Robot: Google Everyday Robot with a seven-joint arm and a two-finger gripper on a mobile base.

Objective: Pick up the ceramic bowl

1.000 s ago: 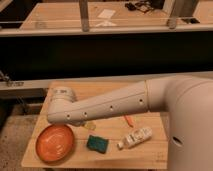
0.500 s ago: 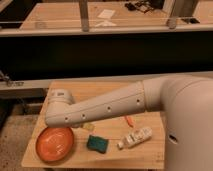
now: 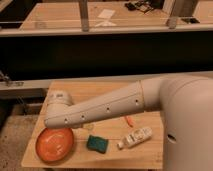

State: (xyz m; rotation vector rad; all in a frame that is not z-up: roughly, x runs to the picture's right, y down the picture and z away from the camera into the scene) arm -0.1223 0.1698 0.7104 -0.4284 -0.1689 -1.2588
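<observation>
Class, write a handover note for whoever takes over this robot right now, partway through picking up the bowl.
The gripper is hidden behind the end of the arm, over the left side of the table.
The bowl lies flat at the table's front left corner, just below the arm's end. The sponge and bottle lie to its right.
Done: the arm is stretched out over the bowl's side of the table.
Left: grasp the bowl and lift it.

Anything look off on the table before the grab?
Only the white bottle stands out: it lies on its side, right of the green sponge. The orange bowl sits flat and nothing is spilled. The gripper hangs by the bowl's far rim.
</observation>
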